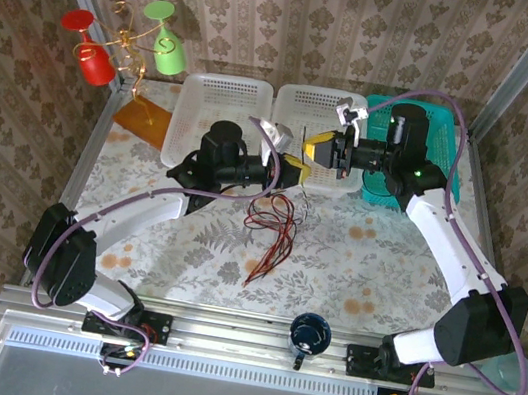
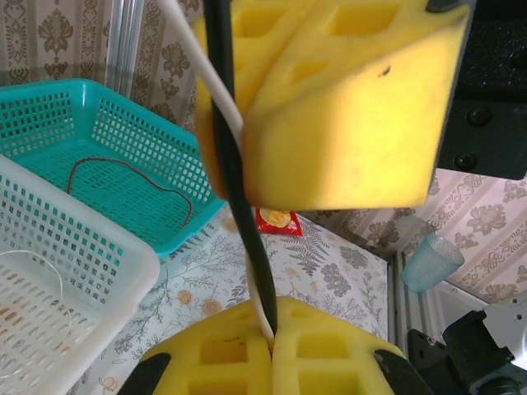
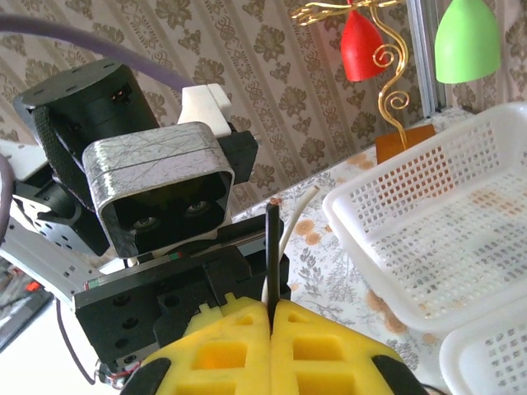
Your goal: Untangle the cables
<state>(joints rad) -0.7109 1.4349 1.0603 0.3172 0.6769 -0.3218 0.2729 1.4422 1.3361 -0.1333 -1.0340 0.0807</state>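
On the floral table (image 1: 364,265), thin red-and-black cables (image 1: 270,221) lie tangled.

- The surface (image 1: 372,277) is wearing a pale cloth with grey leaves and orange flowers.
- The walls (image 1: 305,12) are showing beige damask wallpaper.
- The bundle of cables (image 1: 270,221) is showing red and black strands.
- The black cable (image 2: 233,173) is running beside a white cable (image 2: 202,62).
- The left fingers (image 2: 329,350) and right fingers (image 3: 321,346) are showing yellow foam.
- The white basket (image 1: 215,98) and second white basket (image 1: 309,109) are sitting by a teal basket (image 1: 446,137), which is holding a red cable (image 2: 177,194).
- The red cup (image 1: 95,65) and green cup (image 1: 171,52) are hanging on a gold stand (image 1: 134,75).
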